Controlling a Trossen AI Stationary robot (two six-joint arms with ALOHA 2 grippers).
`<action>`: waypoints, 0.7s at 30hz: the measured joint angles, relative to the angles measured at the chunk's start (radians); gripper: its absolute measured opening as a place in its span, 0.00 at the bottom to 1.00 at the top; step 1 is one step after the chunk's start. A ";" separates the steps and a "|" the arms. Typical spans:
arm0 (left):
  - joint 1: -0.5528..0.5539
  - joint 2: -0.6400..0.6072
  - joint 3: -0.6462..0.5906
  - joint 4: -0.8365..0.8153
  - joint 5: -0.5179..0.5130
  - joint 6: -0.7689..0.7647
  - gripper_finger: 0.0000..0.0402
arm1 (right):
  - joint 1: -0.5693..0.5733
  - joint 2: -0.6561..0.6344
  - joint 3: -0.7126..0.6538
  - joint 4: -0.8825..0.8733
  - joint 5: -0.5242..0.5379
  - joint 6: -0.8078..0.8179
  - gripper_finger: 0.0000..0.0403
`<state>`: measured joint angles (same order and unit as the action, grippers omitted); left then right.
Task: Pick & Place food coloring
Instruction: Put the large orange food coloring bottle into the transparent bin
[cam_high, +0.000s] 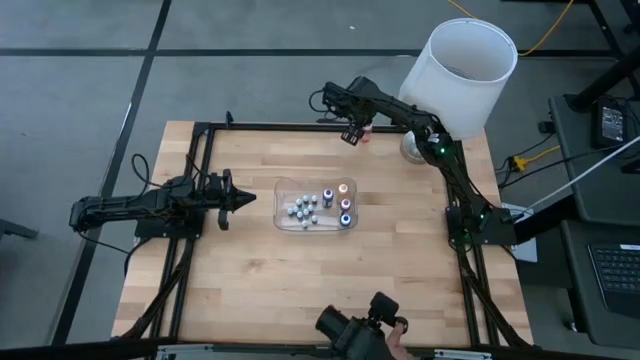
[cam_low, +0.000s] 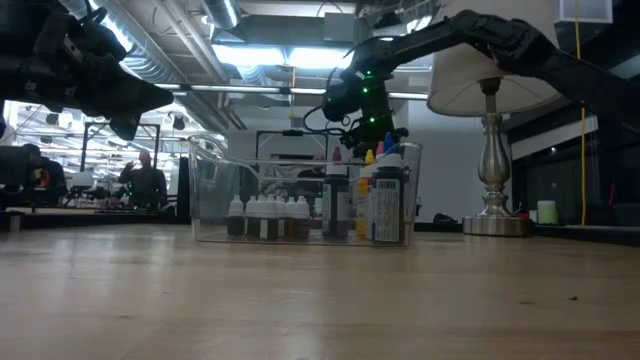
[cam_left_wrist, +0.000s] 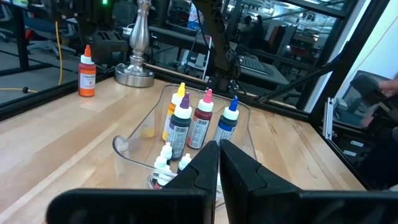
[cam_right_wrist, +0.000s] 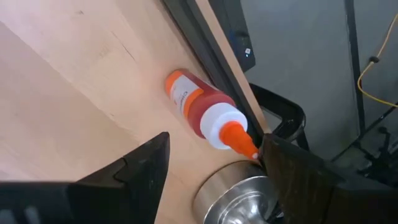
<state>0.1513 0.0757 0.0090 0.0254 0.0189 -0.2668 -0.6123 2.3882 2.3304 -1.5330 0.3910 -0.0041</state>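
1. The right gripper (cam_high: 352, 133) is hovering with its jaws spread wide and empty over the red-orange food coloring bottle (cam_right_wrist: 205, 115), which is standing alone at about one o'clock on the table (cam_high: 250, 260), just beside the lamp base (cam_right_wrist: 239, 196) near the far edge.
2. That bottle is standing upright in the left wrist view, long axis vertical, its orange cone tip (cam_right_wrist: 239, 138) pointing up toward the camera.
3. It is looking light, smooth plastic, probably a little squeezable and slick; a moderate pinch across the white collar or upper body, square to the long axis, would likely suit it best, since the tapered tip is offering little purchase.
4. Four other bottles (cam_left_wrist: 199, 121) are standing upright in the clear tray (cam_high: 284, 188) at the table's centre, tips up, beside a cluster of small bottles (cam_left_wrist: 166, 157).
5. The left gripper (cam_high: 245, 199) is waiting at nine o'clock, fingers pressed together, holding nothing.
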 joint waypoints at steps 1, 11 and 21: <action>0.000 0.000 0.000 0.000 0.000 0.000 0.03 | -0.001 0.000 -0.003 0.000 0.001 0.000 0.64; 0.000 0.000 0.000 0.000 0.000 0.000 0.03 | -0.008 0.000 -0.115 0.035 -0.001 0.001 0.64; 0.000 0.000 0.000 0.000 0.000 0.000 0.02 | -0.009 -0.001 -0.187 0.129 -0.001 -0.001 0.64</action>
<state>0.1513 0.0757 0.0090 0.0255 0.0189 -0.2665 -0.6214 2.3871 2.1437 -1.4041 0.3902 -0.0055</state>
